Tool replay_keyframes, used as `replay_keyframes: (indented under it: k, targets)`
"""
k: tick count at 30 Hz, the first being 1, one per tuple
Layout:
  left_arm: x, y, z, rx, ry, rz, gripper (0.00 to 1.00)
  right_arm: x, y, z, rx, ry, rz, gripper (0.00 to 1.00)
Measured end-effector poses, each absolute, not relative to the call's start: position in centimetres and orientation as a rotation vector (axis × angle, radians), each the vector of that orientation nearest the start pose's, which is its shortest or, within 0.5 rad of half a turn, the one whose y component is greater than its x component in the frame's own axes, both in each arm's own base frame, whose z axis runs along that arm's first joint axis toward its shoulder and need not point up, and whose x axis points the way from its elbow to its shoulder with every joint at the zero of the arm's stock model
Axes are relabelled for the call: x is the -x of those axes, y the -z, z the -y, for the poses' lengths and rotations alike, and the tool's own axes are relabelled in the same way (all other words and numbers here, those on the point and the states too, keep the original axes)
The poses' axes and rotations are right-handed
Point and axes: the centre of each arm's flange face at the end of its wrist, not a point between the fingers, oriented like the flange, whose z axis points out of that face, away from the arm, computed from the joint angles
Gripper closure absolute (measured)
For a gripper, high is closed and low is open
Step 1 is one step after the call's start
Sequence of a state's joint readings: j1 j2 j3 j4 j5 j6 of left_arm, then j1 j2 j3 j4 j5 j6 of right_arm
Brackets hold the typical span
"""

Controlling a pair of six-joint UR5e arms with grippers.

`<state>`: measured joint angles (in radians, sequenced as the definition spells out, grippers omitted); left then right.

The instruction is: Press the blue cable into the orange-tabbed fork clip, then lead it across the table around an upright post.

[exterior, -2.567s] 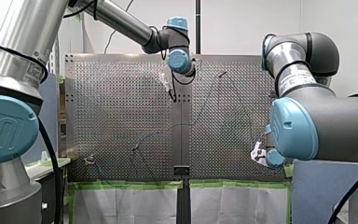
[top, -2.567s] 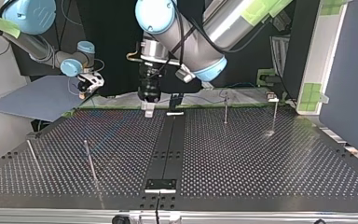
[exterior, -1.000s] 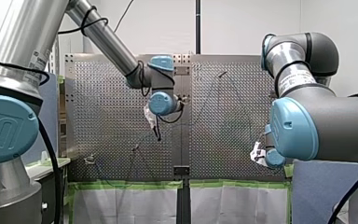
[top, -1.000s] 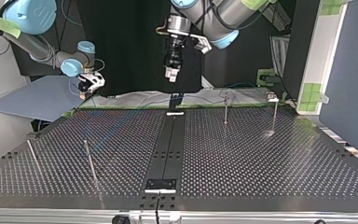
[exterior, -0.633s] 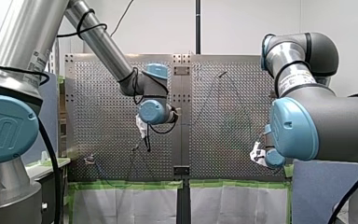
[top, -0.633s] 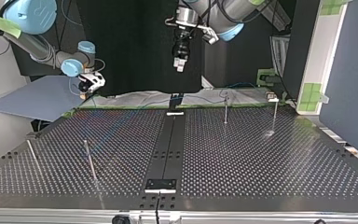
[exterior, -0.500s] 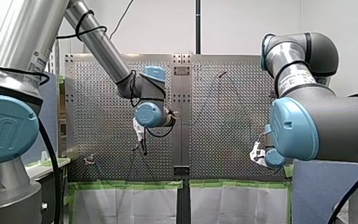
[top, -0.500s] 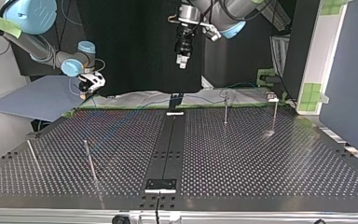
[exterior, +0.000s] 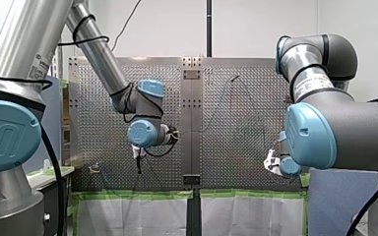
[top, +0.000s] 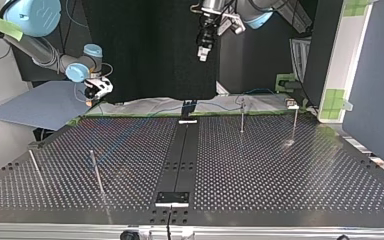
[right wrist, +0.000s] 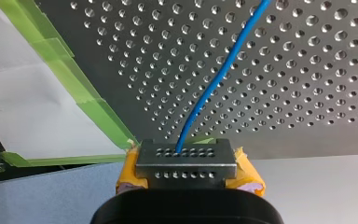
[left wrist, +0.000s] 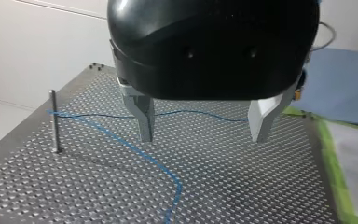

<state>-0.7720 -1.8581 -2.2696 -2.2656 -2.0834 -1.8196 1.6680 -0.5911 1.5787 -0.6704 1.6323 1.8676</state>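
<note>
— What is the worktop (top: 280,170) like?
— Perforated metal, in two panels split by a black strip (top: 180,155) down the middle, with green tape (right wrist: 77,81) along its edge. Thin upright posts (top: 241,117) stand on it. In the front view a white wall (exterior: 256,24) shows beyond its far edge, and a blue sheet (top: 35,105) lies off the top view's left.
— And the blue cable (left wrist: 121,142)?
— It runs across the perforations and bends sharply at one post (left wrist: 53,122), near that post's top. Its other end goes to the right gripper (right wrist: 186,156), held off the worktop's taped edge, where the yellow-padded fingers pinch it.
— The left gripper (left wrist: 204,127)?
— It hangs well above the worktop. Its metal fingers (left wrist: 144,119) are spread with nothing between them, and the cable passes below and beyond them.
</note>
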Motion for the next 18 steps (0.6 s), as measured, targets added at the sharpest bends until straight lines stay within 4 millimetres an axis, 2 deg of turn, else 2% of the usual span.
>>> replay_keyframes:
  k: [9, 18]
  targets:
    - [-21.3, -11.4, 32.8, -0.057, 0.401, -1.712, 0.0, -18.8, 5.4, 61.7, -1.297, -1.23, 1.655, 1.0]
    - [-21.4, -11.6, 33.6, -0.077, 0.514, -1.66, 0.0, -18.8, 5.3, 61.7, -1.303, -1.222, 1.661, 1.0]
